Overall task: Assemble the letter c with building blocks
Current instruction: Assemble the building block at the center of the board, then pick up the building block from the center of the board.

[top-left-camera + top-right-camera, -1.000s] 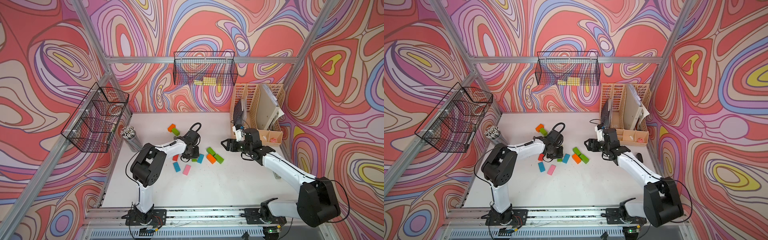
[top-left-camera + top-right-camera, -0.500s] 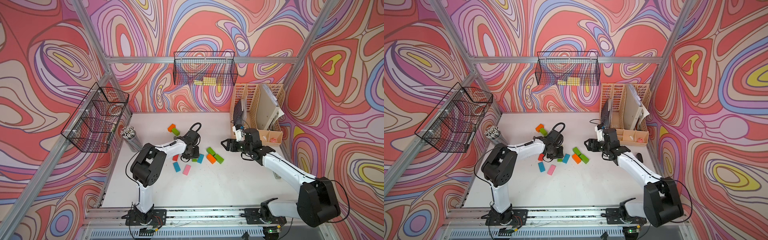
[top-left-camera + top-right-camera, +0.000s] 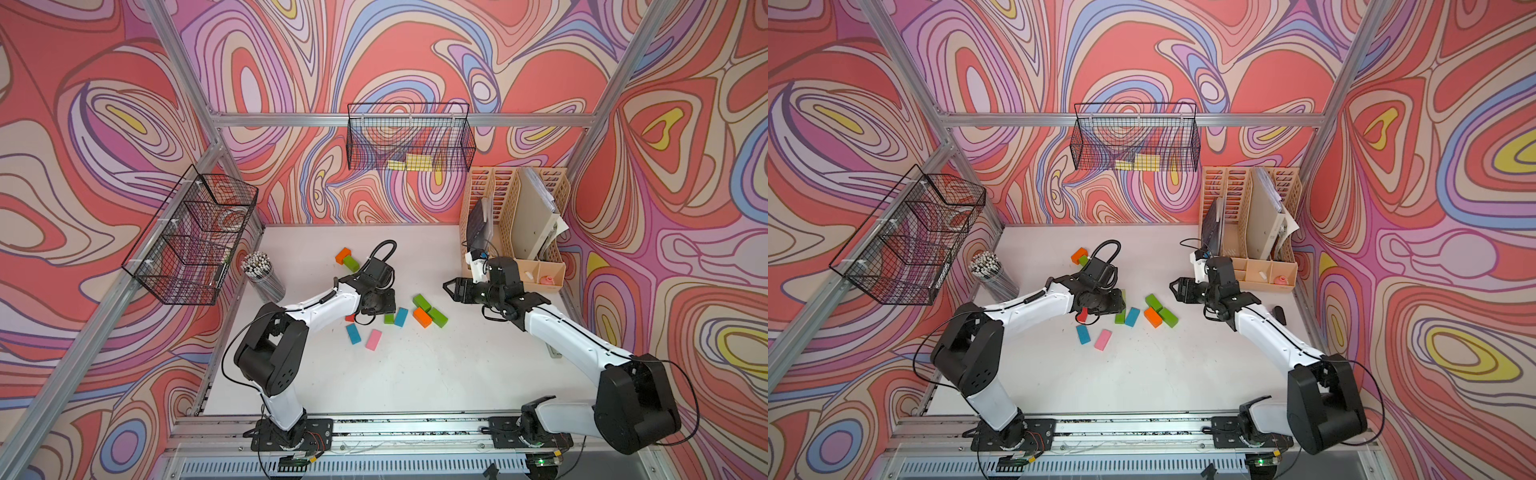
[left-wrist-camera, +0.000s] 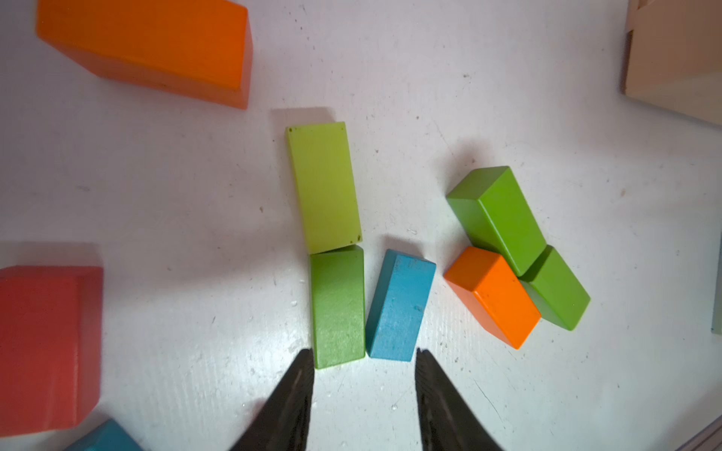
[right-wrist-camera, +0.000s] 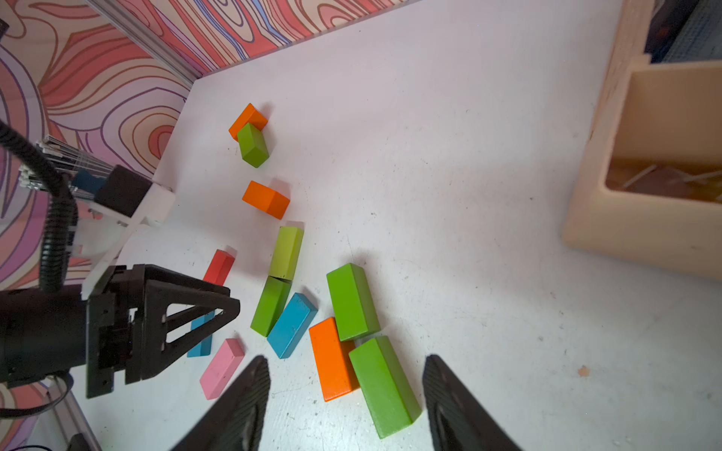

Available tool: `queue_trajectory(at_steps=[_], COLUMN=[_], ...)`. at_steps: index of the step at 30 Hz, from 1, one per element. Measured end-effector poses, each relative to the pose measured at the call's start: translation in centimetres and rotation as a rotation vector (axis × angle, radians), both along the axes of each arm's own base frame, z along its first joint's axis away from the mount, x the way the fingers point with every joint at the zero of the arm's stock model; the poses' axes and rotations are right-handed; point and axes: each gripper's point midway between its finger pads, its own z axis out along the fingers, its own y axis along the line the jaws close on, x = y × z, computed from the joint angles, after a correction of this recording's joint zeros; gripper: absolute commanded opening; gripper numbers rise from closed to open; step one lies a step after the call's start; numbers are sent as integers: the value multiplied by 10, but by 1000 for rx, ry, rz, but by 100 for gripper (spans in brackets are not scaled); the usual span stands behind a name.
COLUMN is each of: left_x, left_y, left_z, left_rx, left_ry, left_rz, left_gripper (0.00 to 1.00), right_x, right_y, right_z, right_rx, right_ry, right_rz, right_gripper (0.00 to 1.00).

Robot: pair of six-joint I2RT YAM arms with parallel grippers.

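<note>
The C looks barely begun: only a lime block [image 4: 324,187] and a green block [image 4: 338,306] touch end to end. The others lie scattered, with an orange block [image 3: 1079,254] at their 11 o'clock in a top view. The left gripper [image 4: 363,355] and right gripper [image 5: 345,357] both gape, empty.

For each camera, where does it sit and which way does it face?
Top views: high at the front, looking down on the table; both arms show.
Left wrist: on the left arm, looking down past the left gripper at the blue block.
Right wrist: on the right arm, looking past the right gripper toward the left arm.
Shared: both wrist views show that blue block.
</note>
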Motion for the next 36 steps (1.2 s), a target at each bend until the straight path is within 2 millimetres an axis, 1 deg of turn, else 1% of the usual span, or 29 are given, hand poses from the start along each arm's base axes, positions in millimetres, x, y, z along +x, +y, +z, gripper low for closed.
queue_trajectory(at_steps=[2,4,9,12,15,21,26,29,33,36], left_x=[-4,-9,-29,-37,-43,-50,-50,-49,-48,-48], left_y=[4,10,33,46,54,64,64,61,57,56], left_z=[2,-1,-12,-12,-12,-12,-17,-19,-17,-17], left_rx=[5,12,43,51,44,20,-40,-75,-98,-103], left_ry=[-10,-10,-2,-18,-40,-64,-42,-28,-30,-31], left_rz=[-10,-18,-32,-37,-38,-29,-12,-10,-19,-21], left_gripper=[45,45,46,46,47,47,46,46,47,47], right_x=[-1,-4,-18,-27,-32,-38,-33,-27,-24,-25], right_y=[4,11,41,59,78,112,137,145,146,144], right_z=[-1,-2,1,-2,-8,-30,-40,-52,-72,-84], right_rx=[23,36,47,32,12,-76,-122,-144,-177,-192], right_ry=[23,42,88,121,159,217,232,249,277,300], right_rz=[-9,-8,-17,-34,-55,-113,-166,-203,-265,-294], right_gripper=[59,59,57,53,54,61,64,64,63,58])
